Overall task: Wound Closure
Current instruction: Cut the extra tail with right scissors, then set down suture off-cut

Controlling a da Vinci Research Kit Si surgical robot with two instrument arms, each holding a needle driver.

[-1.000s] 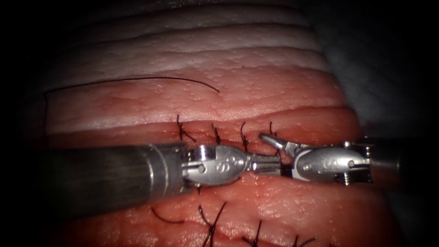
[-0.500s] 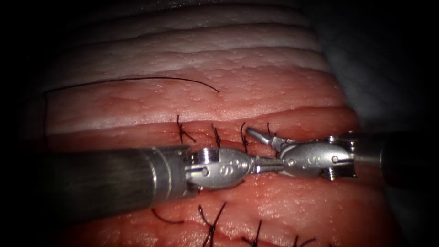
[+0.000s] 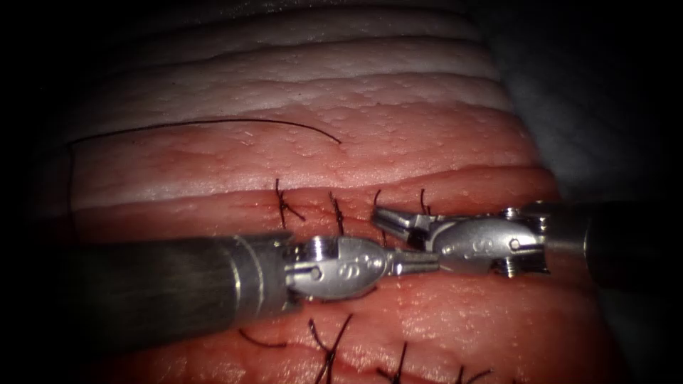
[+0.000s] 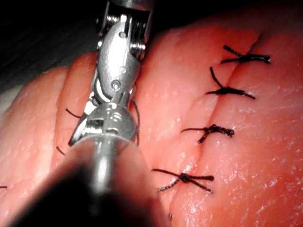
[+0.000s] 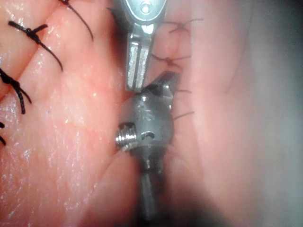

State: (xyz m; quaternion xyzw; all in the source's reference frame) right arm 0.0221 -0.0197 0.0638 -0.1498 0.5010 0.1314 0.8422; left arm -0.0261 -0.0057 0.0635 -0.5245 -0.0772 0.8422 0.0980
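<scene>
Starting at the endoscope view, locate the left tool (image 3: 427, 262), which enters from the left and lies low across the tissue (image 3: 441, 142); its jaws are pressed together and its tip touches the wrist of the right tool (image 3: 380, 215). You cannot tell whether anything thin is pinched between them, because the tip is in shadow against the other tool's body. In the right wrist view, the left tool (image 5: 136, 71) presents the same closed pair, with no material seen in the slit. The right tool's jaws point left over the cut (image 3: 178, 210) and stand narrowly parted with nothing seen between them; in its own wrist view the right tool (image 5: 163, 82) is dark and partly covered by its wrist. The needle's position cannot be determined from these views. A loose thread (image 3: 213, 121) lies on the tissue above the cut, and its left portion fades into darkness. Tied stitches (image 3: 284, 205) cross the cut; both tools cover part of that row. A lower row of stitches (image 3: 329, 348) is cut off at the frame edge.
</scene>
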